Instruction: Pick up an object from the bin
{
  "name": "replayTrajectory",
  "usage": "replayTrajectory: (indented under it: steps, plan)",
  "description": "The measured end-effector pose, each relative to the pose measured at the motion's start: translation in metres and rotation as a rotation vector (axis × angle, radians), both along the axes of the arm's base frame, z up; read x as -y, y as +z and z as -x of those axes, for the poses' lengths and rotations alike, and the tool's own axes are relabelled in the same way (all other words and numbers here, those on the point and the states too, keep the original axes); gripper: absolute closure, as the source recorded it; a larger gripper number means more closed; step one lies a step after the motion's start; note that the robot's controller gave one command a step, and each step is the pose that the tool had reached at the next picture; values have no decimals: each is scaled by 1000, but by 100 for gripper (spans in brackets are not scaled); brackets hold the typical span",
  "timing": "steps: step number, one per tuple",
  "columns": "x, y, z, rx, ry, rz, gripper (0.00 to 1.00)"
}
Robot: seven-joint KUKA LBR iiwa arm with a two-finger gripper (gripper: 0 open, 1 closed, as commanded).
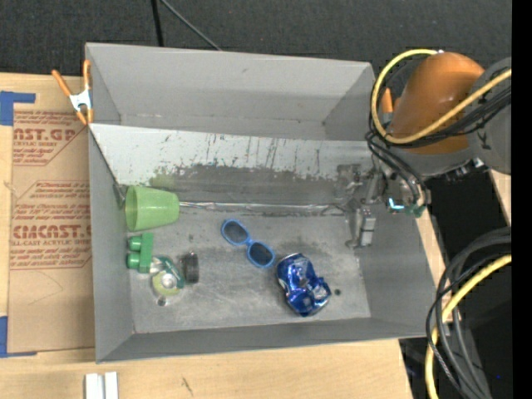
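Note:
My gripper (361,228) hangs low over the right side of the bin, above bare floor. Nothing shows in its grasp. A crumpled blue foil packet (303,285) lies below and to the left of it, near the bin's front wall, a short way off. A pair of small blue toy sunglasses (247,243) lies further left, in the middle of the floor.
At the left side a light green cup (151,208) lies tipped over. Below it are a small green bottle-like piece (140,253), a round pale-green trinket (166,282) and a small dark block (190,267). The arm with its orange cover and cables reaches in from the right.

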State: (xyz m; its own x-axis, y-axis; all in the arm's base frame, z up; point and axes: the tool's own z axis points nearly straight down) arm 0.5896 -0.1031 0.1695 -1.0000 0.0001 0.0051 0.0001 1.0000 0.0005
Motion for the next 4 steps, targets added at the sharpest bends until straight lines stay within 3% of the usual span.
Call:
replayTrajectory:
  steps: [1, 2, 3, 4]
  plan:
    - [-64, -41, 53, -1, 94, -4, 0]
    - [-111, -92, 103, 1, 98, -4, 0]
    - [-109, -87, 97, 17, 95, -2, 100]
    - [-112, 64, 73, 16, 117, 1, 100]
